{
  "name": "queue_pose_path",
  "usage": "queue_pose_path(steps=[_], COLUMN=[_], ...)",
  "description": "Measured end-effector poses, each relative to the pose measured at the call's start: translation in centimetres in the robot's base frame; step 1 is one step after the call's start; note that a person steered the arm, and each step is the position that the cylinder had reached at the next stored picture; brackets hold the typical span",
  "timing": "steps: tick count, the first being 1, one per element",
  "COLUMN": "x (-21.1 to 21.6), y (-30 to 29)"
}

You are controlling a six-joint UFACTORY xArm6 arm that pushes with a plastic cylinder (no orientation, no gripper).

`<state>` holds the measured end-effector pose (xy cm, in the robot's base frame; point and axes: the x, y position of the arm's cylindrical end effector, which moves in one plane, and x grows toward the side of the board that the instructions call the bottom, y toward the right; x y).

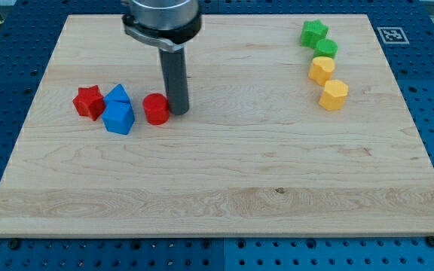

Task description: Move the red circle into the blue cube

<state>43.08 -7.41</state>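
The red circle (pixel 155 108) lies left of the board's middle. The blue cube (pixel 119 118) sits just to its left, a small gap apart. My tip (pixel 178 112) rests on the board right against the red circle's right side. A second blue block (pixel 117 95) sits behind the blue cube, touching it. A red star (pixel 89 102) lies at the left of the blue blocks.
At the view's top right stands a column of blocks: a green star (pixel 314 32), a green block (pixel 325 49), a yellow block (pixel 322 70) and another yellow block (pixel 334 95). The wooden board (pixel 224 188) lies on a blue pegboard table.
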Motion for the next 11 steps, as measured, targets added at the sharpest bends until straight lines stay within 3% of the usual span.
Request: queue_pose_path(steps=[3,7,11], x=[0.0,1.6,1.6], y=[-4.1,-1.9,-7.1])
